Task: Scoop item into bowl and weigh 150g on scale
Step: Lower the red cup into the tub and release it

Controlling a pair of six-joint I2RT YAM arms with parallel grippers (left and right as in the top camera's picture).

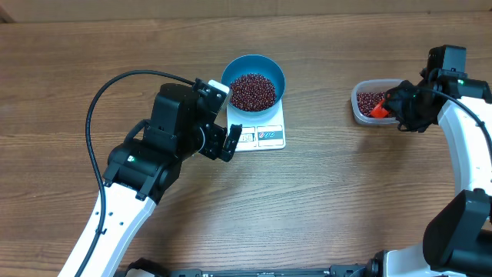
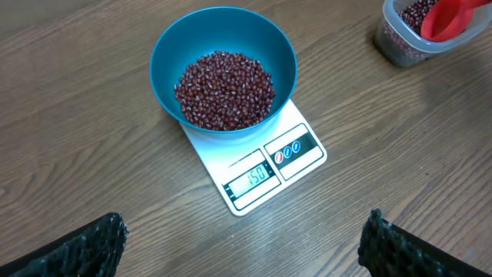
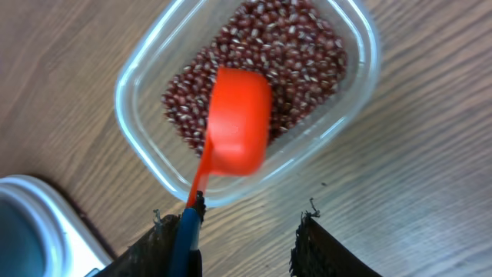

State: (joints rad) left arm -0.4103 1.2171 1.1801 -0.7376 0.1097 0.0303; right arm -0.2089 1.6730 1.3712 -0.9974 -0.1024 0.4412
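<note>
The blue bowl (image 1: pixel 231 71) (image 2: pixel 169 54) stands on the white scale (image 1: pixel 265 137) (image 2: pixel 261 181), holding a heap of dark red beans (image 1: pixel 253 91) (image 2: pixel 224 88). The scale's display reads 150. My left gripper (image 1: pixel 223 144) (image 2: pixel 244 246) hovers just left of the scale, open and empty. My right gripper (image 1: pixel 398 111) (image 3: pixel 246 238) is over the near edge of the clear tub (image 1: pixel 358 108) (image 3: pixel 131 131). Its jaws stand apart. The orange scoop (image 3: pixel 238 123) (image 1: pixel 379 110) lies blurred over the tub's beans, its blue handle end against the left finger only.
The clear tub (image 2: pixel 392 42) with more beans sits at the right, well apart from the scale. The left arm's black cable loops over the table left of the bowl. Bare wood surrounds the scale and the tub.
</note>
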